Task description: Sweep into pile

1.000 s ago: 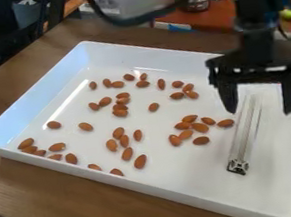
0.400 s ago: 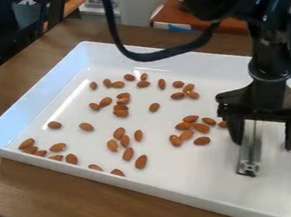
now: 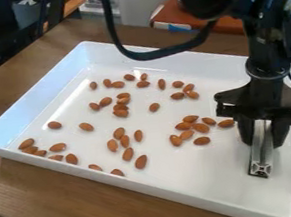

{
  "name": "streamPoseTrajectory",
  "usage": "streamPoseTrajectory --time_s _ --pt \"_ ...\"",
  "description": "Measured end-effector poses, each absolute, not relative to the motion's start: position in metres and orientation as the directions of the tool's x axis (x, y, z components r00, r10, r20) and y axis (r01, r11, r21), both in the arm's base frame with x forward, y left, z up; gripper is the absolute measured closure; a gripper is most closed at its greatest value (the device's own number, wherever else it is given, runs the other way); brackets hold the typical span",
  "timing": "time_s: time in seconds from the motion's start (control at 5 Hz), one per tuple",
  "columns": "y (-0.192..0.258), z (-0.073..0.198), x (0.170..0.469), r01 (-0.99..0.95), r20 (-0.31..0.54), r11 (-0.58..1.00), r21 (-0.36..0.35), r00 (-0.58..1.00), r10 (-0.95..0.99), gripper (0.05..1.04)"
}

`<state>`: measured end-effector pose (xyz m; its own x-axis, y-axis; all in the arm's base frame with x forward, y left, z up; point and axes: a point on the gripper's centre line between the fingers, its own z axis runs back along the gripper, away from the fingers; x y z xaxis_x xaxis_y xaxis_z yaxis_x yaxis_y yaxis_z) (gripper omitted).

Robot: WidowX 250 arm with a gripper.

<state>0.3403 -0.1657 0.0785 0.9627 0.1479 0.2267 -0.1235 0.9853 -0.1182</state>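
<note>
Fingers (image 3: 246, 130) of the gripper (image 3: 263, 143), a moment earlier apart on either side of the bar (image 3: 259, 158), had come in against it, and the bar's near end had shifted a little toward the view's right, away from the almonds (image 3: 140, 162). That seemed to make the bar a tool: the step in hand looked like taking the sweeper, with the sweeping itself not yet begun. The gripper was clamped on the bar, a finger against each long side with no gap to be made out; the near end jutted out past the fingers, on or very near the floor of the tray (image 3: 152, 190). Along the tray's front wall lay a few almonds, with more bunched toward the view's left. Behind those, a loose group sat mid-tray, and another lay just beside the gripper, probably the first a stroke would meet. Farthest off, small clumps spread toward the back wall. None had visibly moved, so the gathering was all to do. The next move probably called for carrying the bar broadside to the left, low to the floor, and pushing gently; almonds might roll round the ends of so narrow a bar, and too steep a tilt might leave some behind.
</note>
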Motion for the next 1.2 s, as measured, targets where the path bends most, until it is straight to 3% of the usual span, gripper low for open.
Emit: streamPoseTrajectory --time_s 0.6,1.2 --pt "-0.101 0.076 0.337 -0.163 0.193 0.977 -0.139 0.963 0.188 0.704" --pt "-0.012 0.072 0.317 -0.163 0.238 0.985 -0.051 0.956 0.170 0.704"
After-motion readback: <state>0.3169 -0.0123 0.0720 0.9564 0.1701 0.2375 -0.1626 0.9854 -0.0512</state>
